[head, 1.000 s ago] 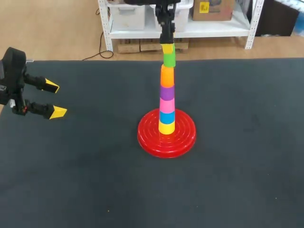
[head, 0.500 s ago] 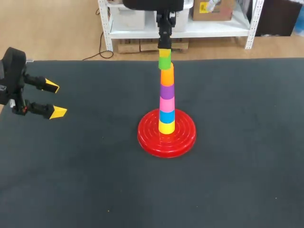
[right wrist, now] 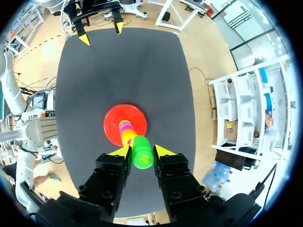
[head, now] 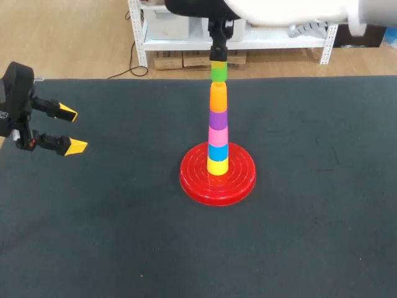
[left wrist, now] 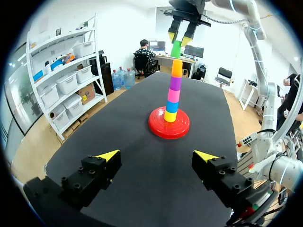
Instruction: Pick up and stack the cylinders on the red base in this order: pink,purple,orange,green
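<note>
Overhead, the right hand (head: 218,61) gripped the green cylinder (head: 218,74) by its sides at the top of the stack (head: 218,127), on or just above orange (head: 218,98). Purple (head: 218,119), pink (head: 218,135), blue (head: 218,151) and yellow (head: 217,166) sat below on the red base (head: 189,180). The left hand (head: 72,130) hung open, well apart, near the worktop's (head: 124,242) edge. From the left wrist, its fingers gaped with nothing between them, and the stack stood far ahead. From the right wrist, both fingers pressed the green cylinder from two sides. It looked like light, stiff, smooth plastic, probably slippery. A gentle pinch across its middle suited it, since the tall stack could tip.
</note>
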You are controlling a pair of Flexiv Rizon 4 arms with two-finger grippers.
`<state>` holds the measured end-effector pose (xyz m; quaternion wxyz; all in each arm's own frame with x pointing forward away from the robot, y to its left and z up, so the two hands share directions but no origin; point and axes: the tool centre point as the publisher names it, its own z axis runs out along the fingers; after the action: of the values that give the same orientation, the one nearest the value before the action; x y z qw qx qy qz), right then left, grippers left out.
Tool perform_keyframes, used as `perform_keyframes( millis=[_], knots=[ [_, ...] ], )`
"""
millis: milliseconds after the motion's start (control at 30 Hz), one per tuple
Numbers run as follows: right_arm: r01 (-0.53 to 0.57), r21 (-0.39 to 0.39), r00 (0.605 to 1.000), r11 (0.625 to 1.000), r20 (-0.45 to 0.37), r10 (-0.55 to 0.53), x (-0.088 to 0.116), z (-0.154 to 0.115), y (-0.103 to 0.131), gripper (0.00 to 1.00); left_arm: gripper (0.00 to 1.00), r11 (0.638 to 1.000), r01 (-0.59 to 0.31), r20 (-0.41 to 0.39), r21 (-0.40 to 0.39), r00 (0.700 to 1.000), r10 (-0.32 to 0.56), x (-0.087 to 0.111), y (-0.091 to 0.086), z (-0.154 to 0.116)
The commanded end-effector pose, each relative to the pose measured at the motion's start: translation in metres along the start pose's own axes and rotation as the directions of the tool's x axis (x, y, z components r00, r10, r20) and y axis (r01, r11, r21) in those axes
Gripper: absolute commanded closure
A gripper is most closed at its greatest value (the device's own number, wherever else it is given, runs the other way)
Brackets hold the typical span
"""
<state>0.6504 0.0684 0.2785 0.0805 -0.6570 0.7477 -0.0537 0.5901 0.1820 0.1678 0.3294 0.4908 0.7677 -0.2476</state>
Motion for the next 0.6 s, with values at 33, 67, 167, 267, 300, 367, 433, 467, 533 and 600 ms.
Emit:
perform_keyframes(
  millis=[33,67,167,267,300,367,433,467,533,600],
  knots=[
    [-0.009,-0.052,1.0,0.999,-0.001,0.009,-0.0003,0.0027,-0.0009,1.0,0.0,1.0,-0.003,0.006,-0.001,1.0,0.003,0.0019,0.0004,0.0009],
    [-0.014,-0.072,1.0,0.997,0.001,0.014,-0.0004,0.0032,-0.0007,1.0,0.0,1.0,-0.003,0.006,-0.001,1.0,0.003,0.0019,0.0004,0.0009],
    [-0.019,-0.094,1.0,0.995,0.003,0.02,-0.0005,0.0049,-0.0007,1.0,0.0,1.0,-0.003,0.006,-0.001,1.0,0.003,0.0019,0.0004,0.0009],
    [-0.026,-0.099,1.0,0.995,-0.001,0.026,-0.0001,0.0064,-0.0006,1.0,0.0,1.0,-0.003,0.006,-0.001,1.0,0.003,0.0019,0.0004,0.0009],
    [-0.027,-0.102,1.0,0.994,0.0,0.027,0.0001,0.007,-0.0007,1.0,0.0,1.0,-0.003,0.006,-0.001,1.0,0.003,0.0019,0.0004,0.0009],
    [-0.031,-0.105,1.0,0.994,-0.003,0.031,0.0002,0.008,-0.0017,1.0,0.0,1.0,-0.003,0.006,-0.001,1.0,0.003,0.0019,0.0004,0.0009],
    [-0.031,-0.106,1.0,0.994,0.001,0.031,-0.0002,0.0074,-0.0018,1.0,0.0,1.0,-0.003,0.006,-0.001,1.0,0.003,0.0019,0.0004,0.0009],
    [-0.029,-0.107,1.0,0.994,0.005,0.03,-0.0005,0.0066,-0.0017,1.0,0.0,1.0,-0.003,0.006,-0.001,1.0,0.003,0.0019,0.0004,0.0009],
    [-0.027,-0.107,1.0,0.994,0.01,0.028,-0.0013,0.0052,-0.0014,1.0,0.0,1.0,-0.003,0.006,-0.001,1.0,0.003,0.0019,0.0004,0.0009],
    [-0.025,-0.109,1.0,0.994,0.016,0.027,-0.0019,0.0037,-0.0012,1.0,0.0,1.0,-0.003,0.006,-0.001,1.0,0.003,0.0019,0.0004,0.0009]
  ],
)
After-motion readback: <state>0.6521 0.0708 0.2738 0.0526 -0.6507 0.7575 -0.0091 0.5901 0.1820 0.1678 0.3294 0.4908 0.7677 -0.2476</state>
